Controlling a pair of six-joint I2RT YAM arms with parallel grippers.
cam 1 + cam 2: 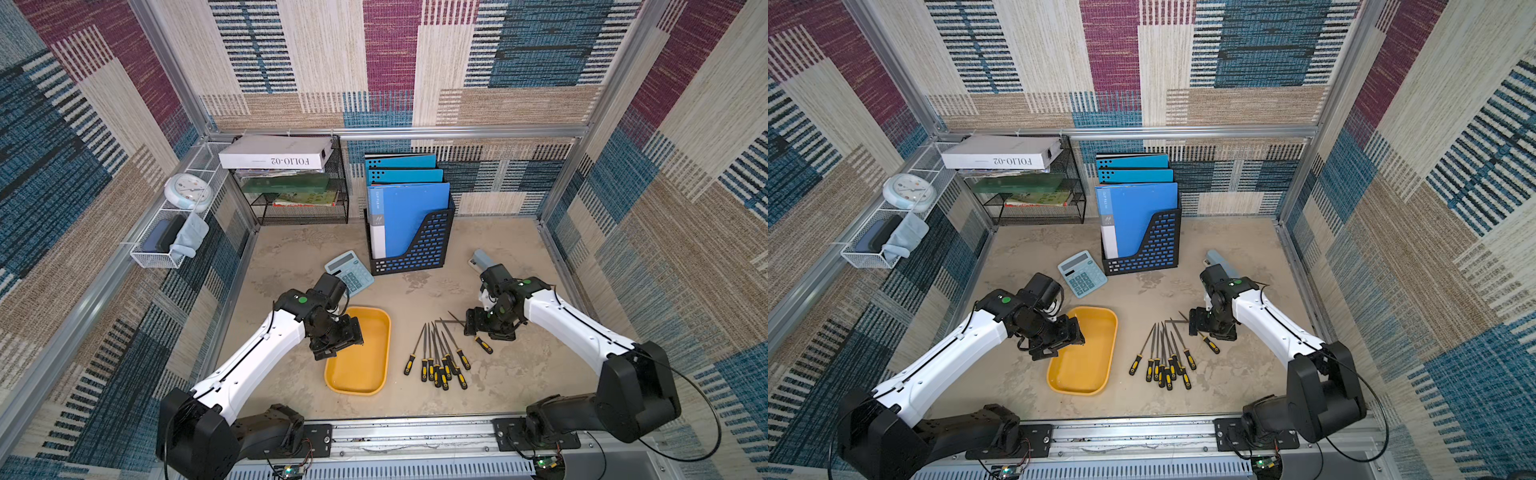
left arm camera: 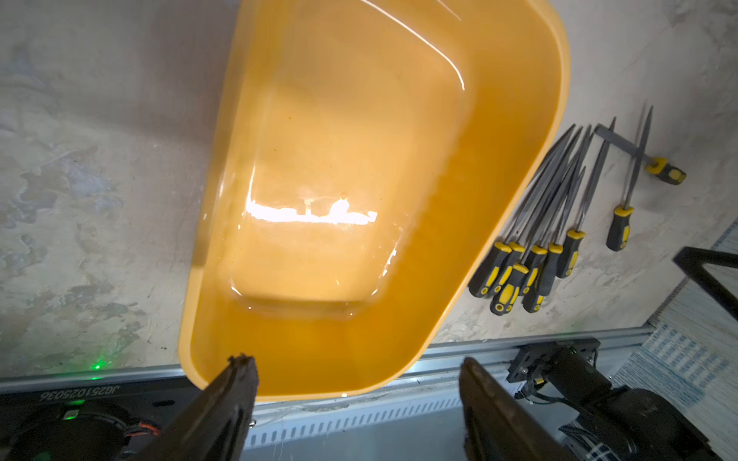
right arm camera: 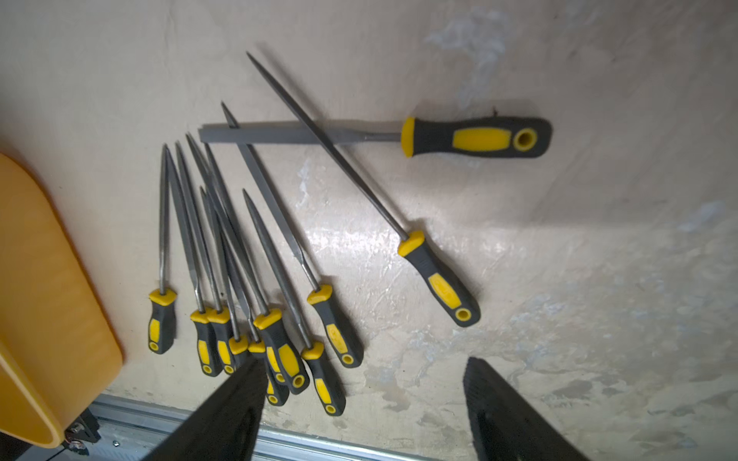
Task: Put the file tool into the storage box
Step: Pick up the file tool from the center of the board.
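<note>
Left gripper hung spread, empty, over storage box; right gripper likewise over files beside it. Risk: files overlapped, so closing might pinch two.

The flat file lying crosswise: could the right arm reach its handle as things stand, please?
Probably yes: the right gripper hangs open close above, and the handle of the flat file lies bare; only a thin file crosses its blade.
</note>
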